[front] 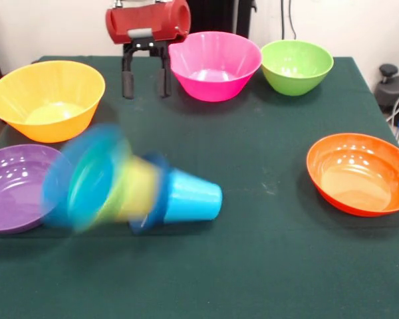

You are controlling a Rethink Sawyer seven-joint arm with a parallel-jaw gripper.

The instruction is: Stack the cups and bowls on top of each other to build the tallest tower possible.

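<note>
Front view: my gripper (146,83) hangs open and empty over the far part of the table (266,252), fingers (128,83) spread, holding nothing, just beside the pink bowl (215,64). The tower (130,187) lies tipped on its side near the table's front left, motion-blurred. Its light blue cup (193,196) points right, and the dark blue bowl (154,199), yellow cup (136,189), small green bowl (93,186) and light blue bowl (63,189) are nested leftward, against the purple bowl (13,188). Yellow-orange bowl (46,100) far left, green bowl (296,65) far right, orange bowl (359,173) right, all upright. No readable writing or labels anywhere.
</note>
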